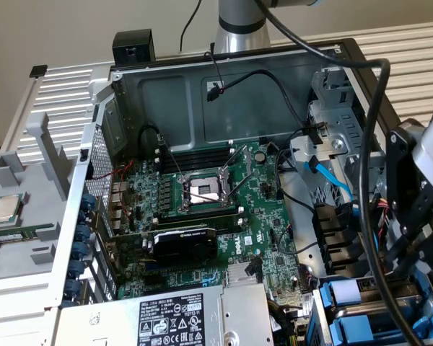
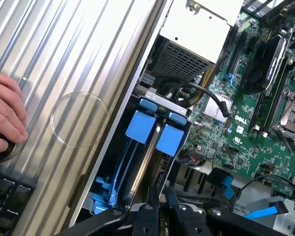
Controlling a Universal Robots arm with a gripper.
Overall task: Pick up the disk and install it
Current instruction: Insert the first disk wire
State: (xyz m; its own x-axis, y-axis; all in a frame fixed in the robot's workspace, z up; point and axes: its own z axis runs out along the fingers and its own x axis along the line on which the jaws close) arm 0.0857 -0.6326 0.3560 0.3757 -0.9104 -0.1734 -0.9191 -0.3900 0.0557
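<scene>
Nearest, the gripper (image 2: 162, 219) is closed on nothing near the edge of the disk (image 2: 150, 147), which stands in its blue frame inside the drive bay (image 2: 104, 192), beside the motherboard (image 2: 246, 137). Installation looks nearly done; seating it fully would call for a straight, square push.

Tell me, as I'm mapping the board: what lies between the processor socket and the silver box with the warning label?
The black graphics card, seen in the exterior view.
</scene>
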